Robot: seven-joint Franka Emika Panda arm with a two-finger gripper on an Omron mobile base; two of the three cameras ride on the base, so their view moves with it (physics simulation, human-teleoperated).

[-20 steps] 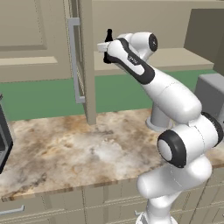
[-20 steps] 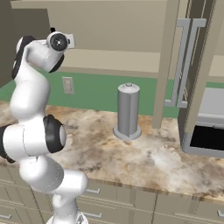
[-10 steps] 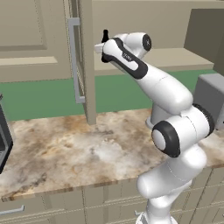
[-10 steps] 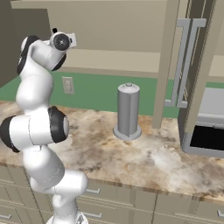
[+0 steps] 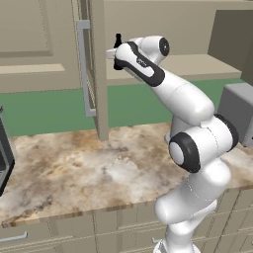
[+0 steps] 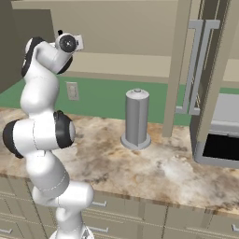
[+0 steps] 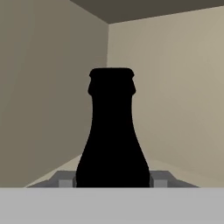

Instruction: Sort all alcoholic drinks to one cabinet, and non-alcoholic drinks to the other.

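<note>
Little has shifted since the earlier frames — the whole arm has moved slightly, while the claw [image 7: 112, 178] stays raised at the open cabinet [image 5: 94, 69]. Its fingers are closed on the black cola bottle [image 7: 112, 135], pads at the lower body, bottle upright inside the cabinet. Rigid and smooth, probably light — it could slip; holding below the shoulder looks soundest. Near the middle of the counter [image 6: 154, 168] stands a grey canister [image 6: 137, 119].

We see our arm [image 5: 197, 148] as a chain of smooth, rounded white segments joined by dark grey to black joint rings. A long black panel runs along the forearm link. The wrist ends in a round dark cap with a pale centre. The tool [image 7: 112, 180] has small grey fingertips [image 7: 64, 179].
</note>
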